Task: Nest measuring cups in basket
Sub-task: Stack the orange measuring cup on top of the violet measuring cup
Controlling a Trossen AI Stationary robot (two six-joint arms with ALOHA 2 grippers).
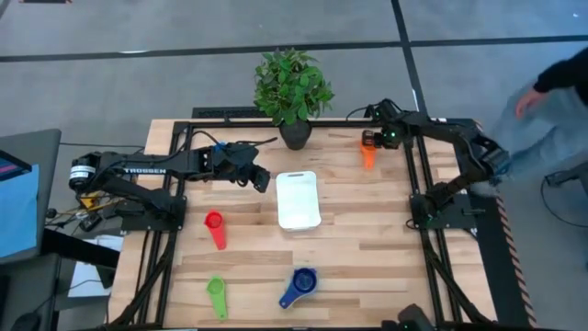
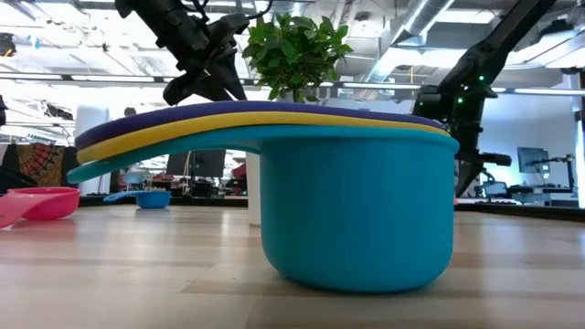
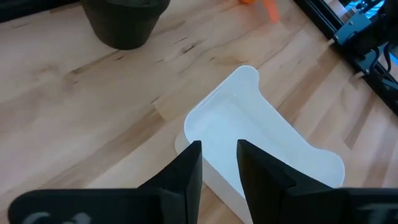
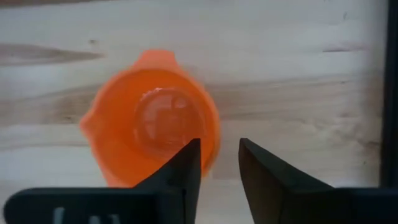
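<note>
The white basket [image 1: 299,199] lies flat at the table's middle. My left gripper [image 1: 264,177] hovers at its left edge [image 3: 205,177], narrowly open and holding nothing. My right gripper [image 1: 371,140] is narrowly open above the orange cup [image 1: 368,156] near the far right. The orange cup [image 4: 152,134] stands upright, mouth up. The red cup [image 1: 215,227], green cup [image 1: 217,294] and blue cup [image 1: 299,285] lie apart on the near half. In the low view a teal cup [image 2: 356,210] holds yellow and purple cups nested inside, with a pink cup [image 2: 37,203] beside it. My right gripper comes from above, pointing down. One finger [image 4: 186,168] is over the inside of the orange cup at its rim [image 4: 214,134], and the other is outside. Whether either finger touches the wall, I cannot tell.
A potted plant [image 1: 294,92] in a dark pot stands at the far edge, just behind the basket. Black frame rails [image 1: 418,184] run along the table's left and right sides. A person [image 1: 551,101] moves beyond the far right corner. Bare wood lies right of the basket.
</note>
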